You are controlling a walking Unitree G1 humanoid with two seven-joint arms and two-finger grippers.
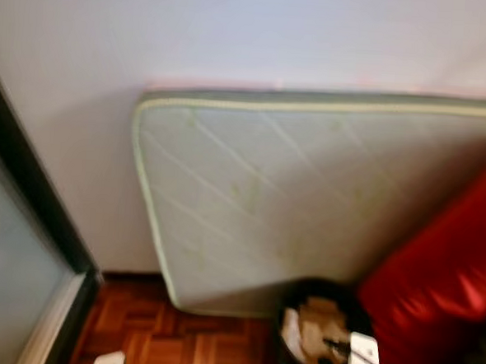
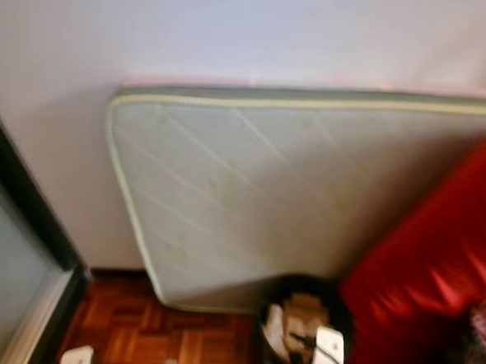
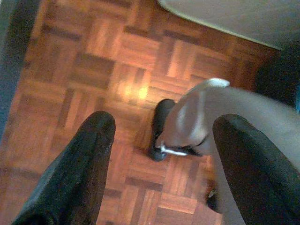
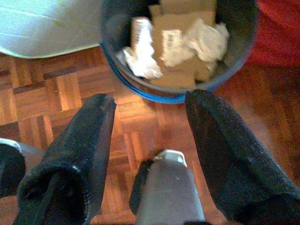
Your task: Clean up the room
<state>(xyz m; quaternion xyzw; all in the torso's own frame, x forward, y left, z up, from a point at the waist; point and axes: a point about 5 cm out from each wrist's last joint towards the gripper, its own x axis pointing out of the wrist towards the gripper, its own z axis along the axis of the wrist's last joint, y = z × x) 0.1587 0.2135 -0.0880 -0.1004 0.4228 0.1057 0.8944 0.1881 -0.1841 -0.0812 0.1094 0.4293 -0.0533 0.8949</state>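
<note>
Where the parquet floor (image 1: 175, 343) meets the white wall (image 1: 235, 33), a pale quilted mattress (image 1: 307, 211) leans on its long edge, blurred in both eye views. At about 5 o'clock from the mattress's centre, touching or just beside its lower edge, stands a dark bin (image 4: 178, 89) with a blue rim, holding crumpled white paper (image 4: 140, 56) and brown cardboard pieces (image 4: 183, 18). At 3 o'clock of the bin a red cushion (image 1: 443, 285) lies close beside it. At 9 o'clock of the eye views runs a dark door frame (image 1: 36, 194) with a frosted pane.

Above the floor hangs the right gripper (image 4: 150, 140), fingers (image 4: 79, 150) spread wide with nothing between them, the bin at 12 o'clock just beyond their tips. Below it shows a grey robot leg (image 4: 168, 192).

Over bare parquet hangs the left gripper (image 3: 159, 154), fingers (image 3: 75, 173) likewise wide apart and holding nothing; between them, lower down, a grey leg (image 3: 201, 112) and a black foot (image 3: 161, 126) stand on the floor
</note>
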